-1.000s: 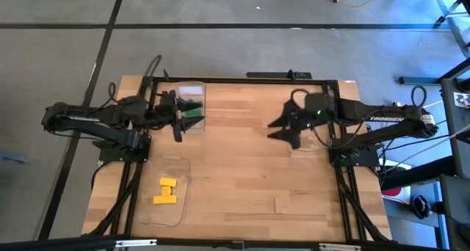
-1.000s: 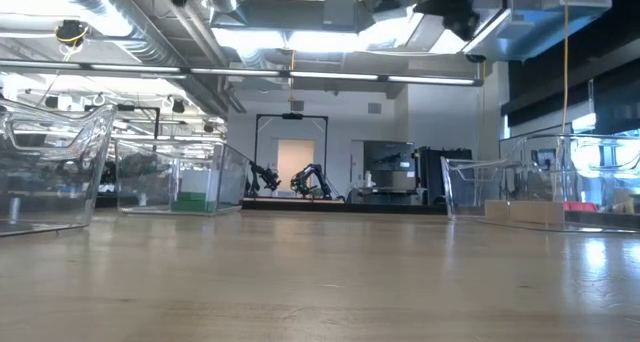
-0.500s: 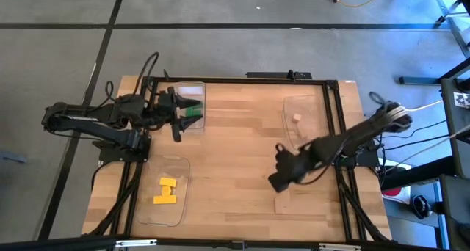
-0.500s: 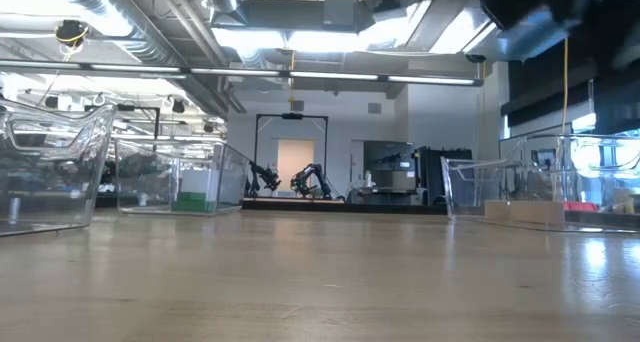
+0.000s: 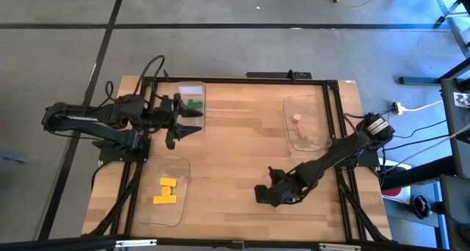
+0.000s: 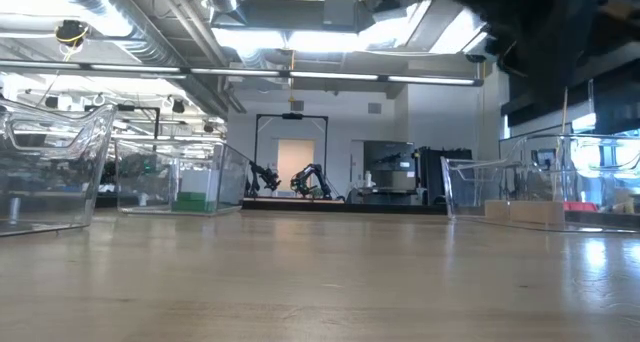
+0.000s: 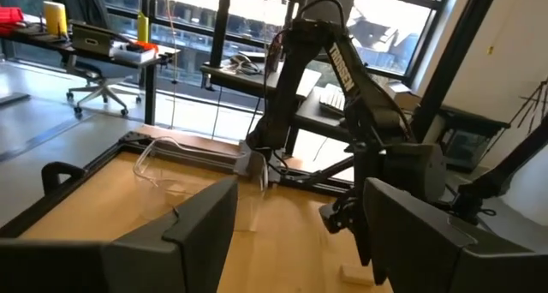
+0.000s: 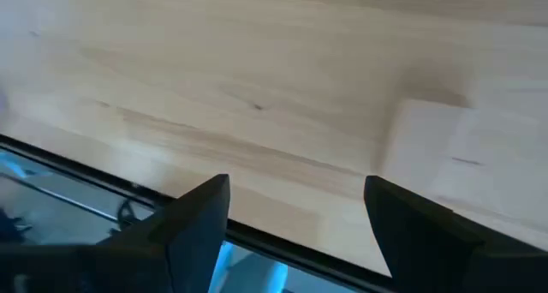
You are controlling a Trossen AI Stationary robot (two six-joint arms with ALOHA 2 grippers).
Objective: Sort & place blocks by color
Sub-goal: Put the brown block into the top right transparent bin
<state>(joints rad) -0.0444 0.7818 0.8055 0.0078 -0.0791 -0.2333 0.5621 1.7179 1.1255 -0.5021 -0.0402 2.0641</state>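
In the high view, green blocks point(image 5: 194, 103) lie in a clear tray point(image 5: 192, 89) at the table's far left. Yellow blocks point(image 5: 166, 191) lie in a second clear tray point(image 5: 175, 211) at the near left. A tan cube point(image 5: 297, 118) sits in a third tray point(image 5: 288, 130) at the far right. My left gripper point(image 5: 191, 122) point(image 7: 300, 190) is open, hovering at the near side of the green tray. My right gripper point(image 5: 259, 194) point(image 8: 295, 186) is open, low over the tabletop right of centre, toward the near edge. It holds nothing.
A pale wooden block lies on the tabletop point(image 8: 445, 147) by the right gripper. The low view shows the trays point(image 6: 50, 172) point(image 6: 200, 187) point(image 6: 510, 192) standing at the left and right sides. The right arm point(image 6: 545, 32) is a dark shape at the upper right there. Bare wood spans the table's middle.
My right arm has swung away from above the far-right tray, toward the near edge and the table's middle, and has come down low over the wood. It has kept its fingers apart. My left gripper has stayed by the green tray.
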